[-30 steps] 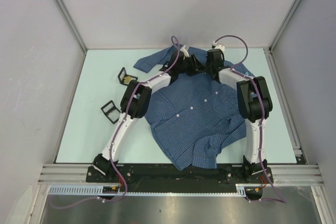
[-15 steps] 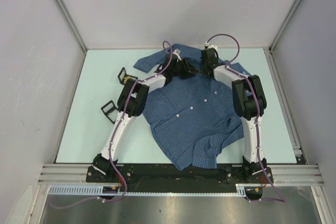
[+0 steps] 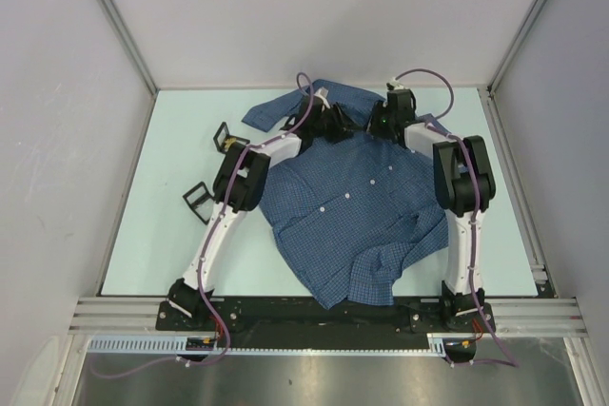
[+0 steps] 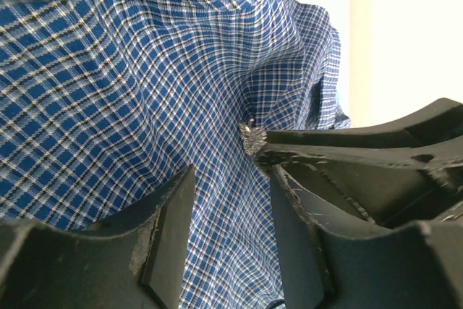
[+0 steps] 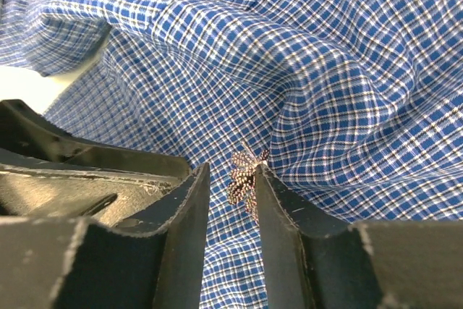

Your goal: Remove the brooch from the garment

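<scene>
The blue checked shirt [image 3: 357, 206] lies spread on the table, collar at the far end. A small beaded brooch [image 5: 244, 175] is pinned to it near the collar. My right gripper [image 5: 231, 170] stands over the brooch with its jaws a little apart. The brooch sits between the fingertips and touches the right finger [image 5: 278, 204]. My left gripper [image 4: 231, 175] is open just beside it, with only shirt cloth showing between its fingers. The left wrist view also shows the brooch [image 4: 252, 135] at the tip of the right gripper's finger [image 4: 362, 150]. From above, both grippers meet at the collar [image 3: 360, 124].
Two small black frame-like objects lie left of the shirt, one [image 3: 226, 138] near the sleeve and one [image 3: 198, 202] by the left arm. One sleeve [image 3: 271, 109] reaches to the far left. Grey walls close in the pale table [image 3: 152, 235].
The right wrist swung left towards the collar, then back right a little. The left arm drew slightly left and has since held still. The shirt has not visibly shifted.
</scene>
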`<state>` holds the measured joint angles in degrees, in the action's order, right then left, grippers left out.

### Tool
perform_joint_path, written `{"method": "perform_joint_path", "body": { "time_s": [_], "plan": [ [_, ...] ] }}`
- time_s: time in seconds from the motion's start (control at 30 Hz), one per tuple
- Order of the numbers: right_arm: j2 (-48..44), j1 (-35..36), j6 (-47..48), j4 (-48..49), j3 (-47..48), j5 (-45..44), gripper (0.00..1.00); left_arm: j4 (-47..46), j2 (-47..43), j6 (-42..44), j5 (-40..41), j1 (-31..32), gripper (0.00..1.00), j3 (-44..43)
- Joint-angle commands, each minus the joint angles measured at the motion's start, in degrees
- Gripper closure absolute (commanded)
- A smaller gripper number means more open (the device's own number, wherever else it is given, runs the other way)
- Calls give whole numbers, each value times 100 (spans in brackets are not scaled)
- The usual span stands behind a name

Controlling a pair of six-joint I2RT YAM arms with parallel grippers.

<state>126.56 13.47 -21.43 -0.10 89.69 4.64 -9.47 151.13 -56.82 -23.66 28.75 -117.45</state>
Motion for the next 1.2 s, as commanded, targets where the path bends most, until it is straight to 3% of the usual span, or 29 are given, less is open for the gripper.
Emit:
{"method": "perform_joint_path", "body": {
  "time_s": [0.0, 0.2, 0.47, 0.63, 0.8, 1.17],
  "plan": [
    [-404, -222, -484, 624, -355, 800, 62, 235, -339, 267, 204, 139, 49, -270],
    [-606, -354, -774, 1099, -672, 1213, 55, 526, -93, 329, 327, 262, 52, -744],
    [-466, -512, -1293, 1582, -812, 1767, 59, 368, -57, 391, 520, 368, 47, -797],
    [-431, -600, -1591, 1899, -918, 2022, 60, 420, 39, 382, 555, 412, 52, -885],
    [-334, -714, -1979, 2338, -1076, 2365, 79, 403, 136, 321, 634, 464, 56, -999],
    [-606, -882, -1997, 2436, -1305, 2288, 74, 429, 347, 101, 643, 526, 58, -1192]
  ]
}}
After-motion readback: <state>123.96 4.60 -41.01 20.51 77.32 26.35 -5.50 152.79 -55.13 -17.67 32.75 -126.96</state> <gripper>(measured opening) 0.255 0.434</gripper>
